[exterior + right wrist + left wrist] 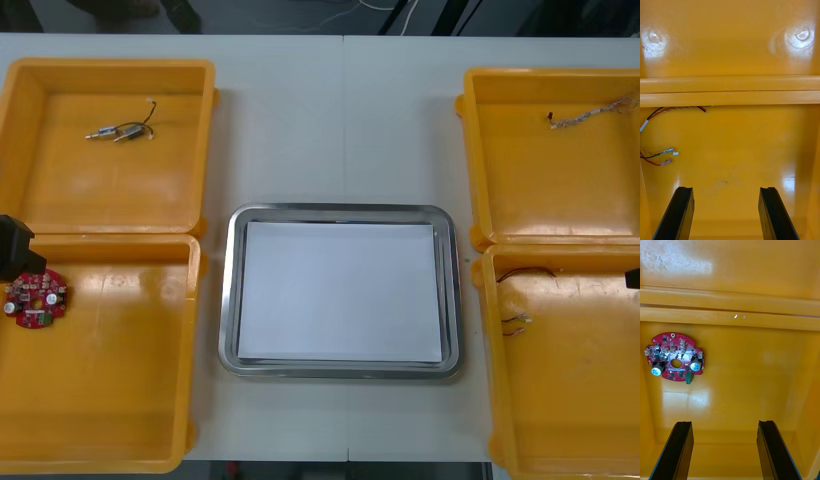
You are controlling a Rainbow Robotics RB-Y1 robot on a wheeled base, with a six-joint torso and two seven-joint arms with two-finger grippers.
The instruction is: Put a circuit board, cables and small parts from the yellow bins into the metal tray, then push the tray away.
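Observation:
A round red circuit board (pixel 36 298) lies at the left side of the near left yellow bin (pixel 110 400). My left gripper (pixel 724 452) hovers above that bin, open, with the board (pixel 674 362) ahead of its left finger (pixel 675 450) and nothing between the fingers. My right gripper (pixel 726 213) is open and empty above the near right bin (pixel 570 400). Red, yellow and black cables (pixel 658 155) lie ahead of its left finger, in the bin's corner (pixel 518 300). The metal tray (pixel 340 213), white inside, sits between the bins with nothing in it.
The far left bin (pixel 100 190) holds small metal parts (pixel 118 130). The far right bin (pixel 560 190) holds a thin twisted cable (pixel 592 114). Bin walls stand below on both sides of each gripper. Bare table stretches beyond the tray's far rim.

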